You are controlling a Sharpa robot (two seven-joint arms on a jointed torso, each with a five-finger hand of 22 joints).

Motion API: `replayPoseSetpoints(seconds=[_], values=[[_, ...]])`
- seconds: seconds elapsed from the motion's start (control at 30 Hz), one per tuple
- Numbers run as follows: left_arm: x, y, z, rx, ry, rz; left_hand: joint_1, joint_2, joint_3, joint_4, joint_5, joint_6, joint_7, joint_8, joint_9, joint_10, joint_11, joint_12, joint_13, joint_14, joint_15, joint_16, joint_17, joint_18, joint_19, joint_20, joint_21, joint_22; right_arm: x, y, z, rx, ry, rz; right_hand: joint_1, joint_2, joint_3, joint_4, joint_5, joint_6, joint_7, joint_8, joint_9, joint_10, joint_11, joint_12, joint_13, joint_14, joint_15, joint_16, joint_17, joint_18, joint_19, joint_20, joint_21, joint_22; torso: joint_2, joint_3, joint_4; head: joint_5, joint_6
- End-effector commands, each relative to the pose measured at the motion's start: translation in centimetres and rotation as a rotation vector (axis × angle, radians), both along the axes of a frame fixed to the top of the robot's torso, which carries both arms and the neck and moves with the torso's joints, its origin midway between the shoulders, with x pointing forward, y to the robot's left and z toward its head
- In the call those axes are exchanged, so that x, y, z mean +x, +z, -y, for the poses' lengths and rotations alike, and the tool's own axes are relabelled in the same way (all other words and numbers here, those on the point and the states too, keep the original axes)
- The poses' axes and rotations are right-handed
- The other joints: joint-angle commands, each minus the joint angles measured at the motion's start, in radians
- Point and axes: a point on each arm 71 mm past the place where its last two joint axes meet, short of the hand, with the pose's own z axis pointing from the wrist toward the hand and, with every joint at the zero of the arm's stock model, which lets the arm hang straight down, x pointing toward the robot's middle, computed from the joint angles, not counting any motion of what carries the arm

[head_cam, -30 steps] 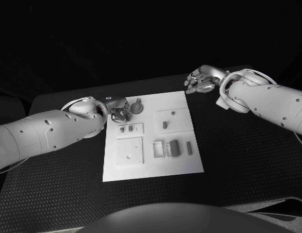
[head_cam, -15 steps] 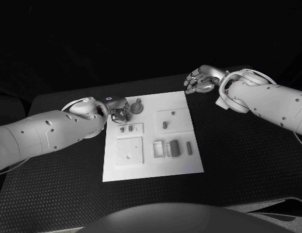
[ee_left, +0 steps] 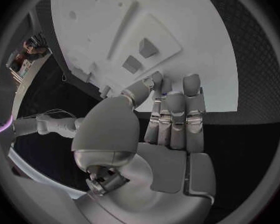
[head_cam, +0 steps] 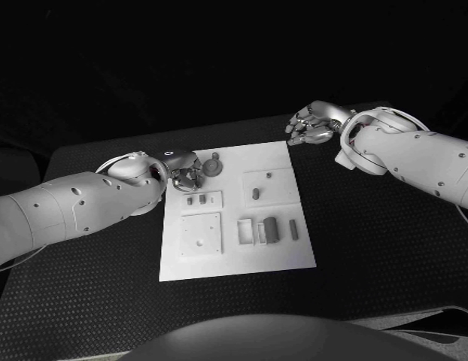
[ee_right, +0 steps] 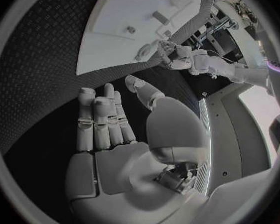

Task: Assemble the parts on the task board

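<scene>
Two silver hands flank the white rectangular task board. Left hand hovers at its far left corner beside a small grey round part, fingers curled nearly shut, most likely gripping something. Small grey block parts lie mid-board. Right hand hovers off the far right corner, fingers loosely apart, empty.

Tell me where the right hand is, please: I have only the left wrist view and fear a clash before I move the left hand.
Observer: The right hand is off the task board, just past its far right corner, over the black table.
Operator: Is it carrying anything?
Observer: No. Its own wrist view shows a bare palm and straight fingers.
Operator: What lies ahead of my fingers?
Observer: A round grey part sits at the fingertips of the left hand, near the board's far left corner. I cannot tell whether it is pinched.
</scene>
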Motion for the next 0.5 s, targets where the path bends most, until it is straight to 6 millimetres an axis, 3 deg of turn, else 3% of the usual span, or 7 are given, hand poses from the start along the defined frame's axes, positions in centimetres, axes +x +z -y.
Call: replayPoseSetpoints(seconds=[0.03, 0.5], values=[[-0.28, -0.37, 0.27, -0.031, -0.012, -0.01, -0.027, -0.018, -0.021, 0.005, -0.002, -0.031, 0.018, -0.02, -0.007, -0.002, 0.003, -0.003, 0.001, -0.006, 0.002, 0.002, 0.003, 0.062, 0.0, 0.002, 0.001, 0.02, -0.05, -0.04, -0.11, 0.0, 0.012, -0.005, -0.009, 0.002, -0.001, 0.005, 0.006, -0.006, 0.012, 0.004, 0.001, 0.018, 0.01, -0.006, 0.002, -0.006, -0.001, 0.007, -0.002, 0.046, 0.001, -0.004, -0.002, 0.018, 0.0, 0.0005, -0.0001, 0.0, 0.0], [-0.26, -0.41, 0.08, -0.029, -0.002, -0.016, -0.041, -0.051, -0.054, 0.004, 0.008, -0.077, 0.038, -0.044, -0.02, -0.004, 0.004, -0.007, 0.008, -0.011, 0.003, 0.0, 0.011, 0.063, -0.002, 0.001, -0.002, 0.019, -0.04, -0.05, -0.02, -0.001, 0.01, -0.005, -0.01, 0.001, -0.001, 0.005, 0.006, -0.007, 0.012, 0.004, 0.001, 0.017, 0.01, -0.006, 0.002, -0.006, 0.0, 0.007, -0.002, 0.046, 0.0, -0.004, -0.003, 0.018, 0.0, 0.0003, -0.0003, 0.001, 0.0]])
